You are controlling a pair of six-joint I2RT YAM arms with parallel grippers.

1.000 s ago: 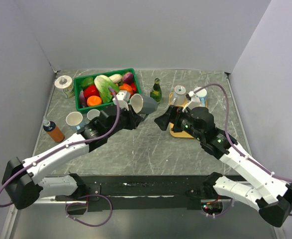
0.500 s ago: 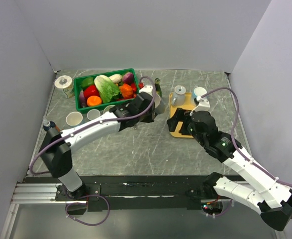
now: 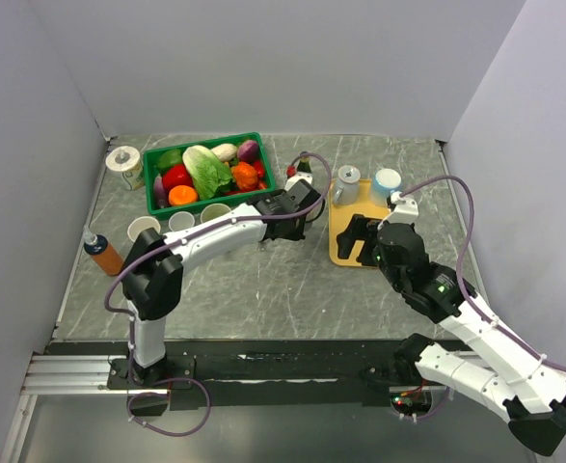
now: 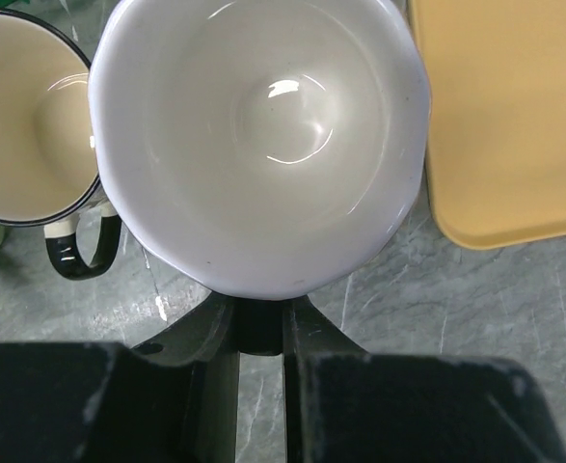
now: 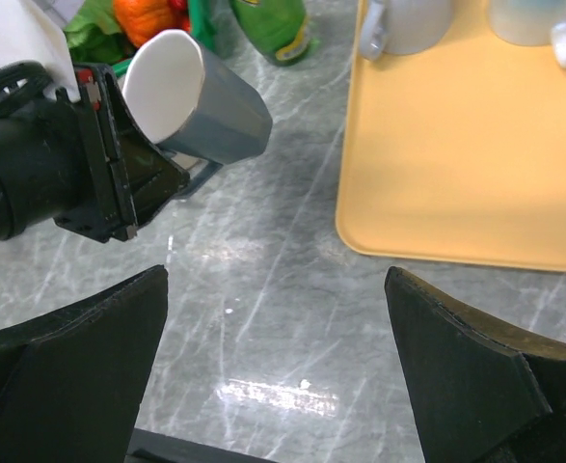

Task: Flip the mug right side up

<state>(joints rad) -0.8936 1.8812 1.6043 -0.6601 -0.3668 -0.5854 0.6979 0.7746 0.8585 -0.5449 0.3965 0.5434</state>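
The left end effector (image 4: 260,323) grips the tilted mug (image 4: 263,135) beside the tray (image 4: 514,125). The right end effector (image 5: 275,280) gapes wide, empty.

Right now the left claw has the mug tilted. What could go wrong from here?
1. The left claw pinches the mug only by its handle, so it may swivel or slip while turning upright.
2. Tight spot: a black-rimmed cup on one side, the tray on the other, a bottle close by. A swing could knock one.
3. The right claw hangs open nearby; the arms might clash.
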